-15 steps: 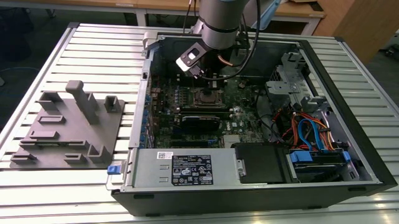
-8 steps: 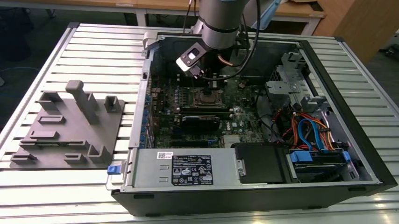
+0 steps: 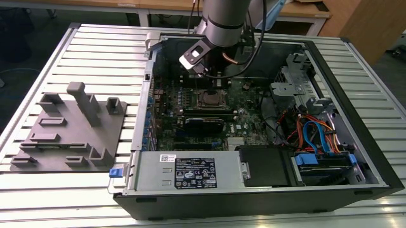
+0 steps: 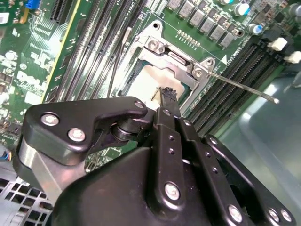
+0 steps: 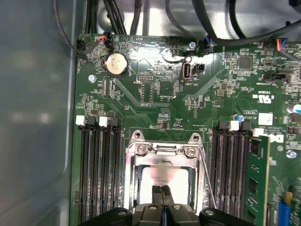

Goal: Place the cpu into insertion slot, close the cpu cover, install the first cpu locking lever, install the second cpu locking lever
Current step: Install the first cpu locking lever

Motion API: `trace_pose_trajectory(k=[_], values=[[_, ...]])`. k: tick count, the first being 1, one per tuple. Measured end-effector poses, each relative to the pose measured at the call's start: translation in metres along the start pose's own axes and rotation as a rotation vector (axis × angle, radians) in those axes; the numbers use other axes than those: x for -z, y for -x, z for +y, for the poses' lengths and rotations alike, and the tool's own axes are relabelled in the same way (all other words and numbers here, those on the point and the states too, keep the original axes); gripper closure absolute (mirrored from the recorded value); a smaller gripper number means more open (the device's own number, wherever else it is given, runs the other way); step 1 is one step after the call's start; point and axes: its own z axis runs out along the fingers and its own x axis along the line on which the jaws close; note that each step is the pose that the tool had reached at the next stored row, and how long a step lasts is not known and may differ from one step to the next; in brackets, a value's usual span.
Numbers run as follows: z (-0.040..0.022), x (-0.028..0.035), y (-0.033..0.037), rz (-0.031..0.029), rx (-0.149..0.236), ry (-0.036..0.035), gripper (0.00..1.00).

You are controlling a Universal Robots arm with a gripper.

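Fixture tray point(image 3: 70, 137): grey, on the slatted table point(image 3: 38, 57) at the exterior view's left, well apart from the work.
Computer case point(image 3: 254, 204): open, with the green board point(image 3: 247, 126) facing up.
Insertion slot point(image 3: 209, 99): near the middle of the board, under the arm.
Cpu point(image 5: 162, 175): seated in the slot, its pale top showing through the frame's cut-out.
Cpu cover point(image 5: 162, 150): appears to lie flat around the chip.
Gripper point(image 4: 164, 96): fingers pressed together and holding nothing. The tips are right over the chip's top, but I cannot tell whether they touch it.
Locking lever point(image 4: 244, 87): a thin wire rod that angles away from the cover over the memory slots point(image 4: 235, 99). It looks unlatched.
Second lever point(image 4: 125, 44): lies along the opposite side of the frame. I cannot tell whether it is latched.
Step in hand: placing and covering look done, so I judge the work stands at the levers.
What it calls for: the closed tips bearing squarely on the thin rod, pressing it down and under its catch without slipping onto the board.
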Motion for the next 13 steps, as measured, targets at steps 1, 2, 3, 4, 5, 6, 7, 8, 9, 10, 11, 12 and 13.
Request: trace_pose_trajectory(k=[1,2,3,4,5,6,7,8,9,10,11,12,13], values=[[-0.0001,0.0028,-0.0001,-0.0001,0.000,-0.0001,0.90],[-0.0001,0.0060,-0.0001,0.0001,0.000,0.0000,0.90],[-0.0002,0.0092,-0.0001,0.0000,0.000,0.0000,0.90],[-0.0003,0.0125,-0.0002,-0.0001,0.000,0.0000,0.90],[-0.0004,0.0158,-0.0003,0.0000,0.000,0.0000,0.90],[-0.0004,0.0193,-0.0003,-0.0001,0.000,-0.0001,0.90],[-0.0005,0.0229,-0.0004,0.0001,0.000,0.0001,0.90],[-0.0006,0.0260,-0.0005,-0.0001,0.000,-0.0001,0.90],[-0.0006,0.0291,-0.0006,0.0000,0.000,0.0000,0.90],[-0.0007,0.0320,-0.0006,0.0001,0.000,0.0001,0.90],[-0.0007,0.0340,-0.0006,-0.0001,0.000,-0.0001,0.90],[-0.0007,0.0344,-0.0006,0.0000,0.000,-0.0001,0.90],[-0.0007,0.0344,-0.0007,0.0001,0.000,0.0001,0.90]])
